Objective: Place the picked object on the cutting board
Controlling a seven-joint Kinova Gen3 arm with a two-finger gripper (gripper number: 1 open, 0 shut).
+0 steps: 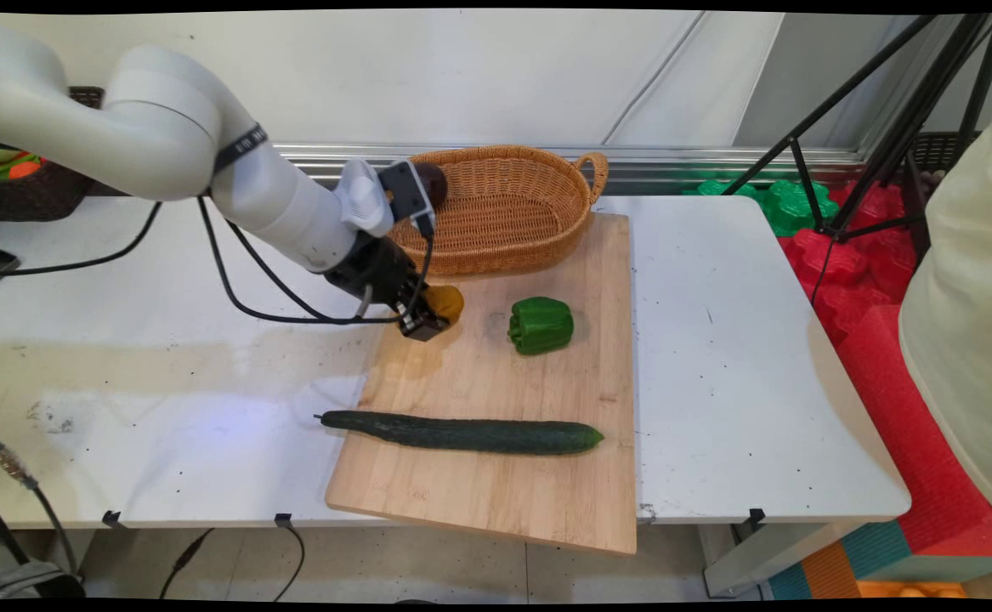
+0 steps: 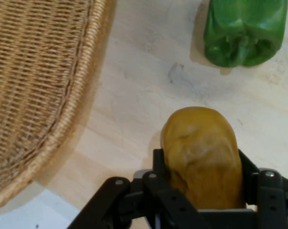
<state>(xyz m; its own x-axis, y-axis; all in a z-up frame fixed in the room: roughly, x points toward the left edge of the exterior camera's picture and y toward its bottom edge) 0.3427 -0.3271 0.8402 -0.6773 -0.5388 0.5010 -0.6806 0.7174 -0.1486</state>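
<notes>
Board (image 1: 496, 476) — hand (image 2: 201, 191) half-hiding potato (image 2: 203, 152)

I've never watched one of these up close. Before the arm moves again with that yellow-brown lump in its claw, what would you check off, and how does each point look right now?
1. Grip: gripper closed on both sides of the yellow-brown potato-like piece: ok.
2. Piece seated deep between the fingers, not at the tips: ok.
3. Lifted off the cutting board: cannot tell.
4. Green pepper apart from the gripper: ok.
5. Wicker basket rim right beside the gripper, close for a sideways swing: not ok.
6. Cucumber at the near end of the board, well away: ok.
</notes>
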